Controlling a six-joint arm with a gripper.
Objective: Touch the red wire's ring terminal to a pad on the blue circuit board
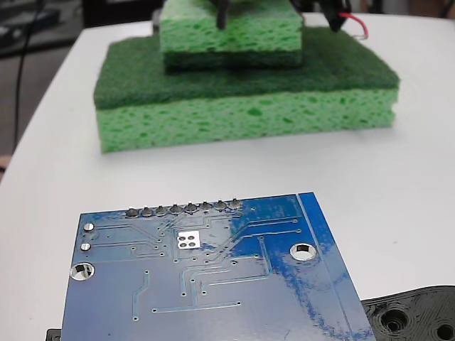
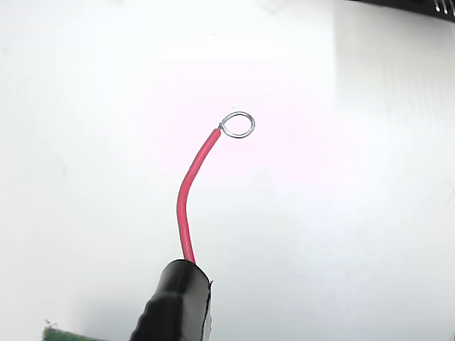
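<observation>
A white table (image 1: 412,185) is being occupied by the blue circuit board (image 1: 206,284) (nearest the fixed camera). The red wire (image 2: 190,199) and ring terminal (image 2: 238,125) are being held over bare table; the gripper's state cannot be told.

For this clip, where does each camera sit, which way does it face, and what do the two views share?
Fixed view: low at the table's near edge, looking across the blue circuit board toward stacked green sponges; only a dark tip with the red wire shows at the top edge.
Wrist view: rides on the arm, looking down at the white table; a black sleeve carries the wire to the ring terminal.
Shared: red wire, table.
</observation>
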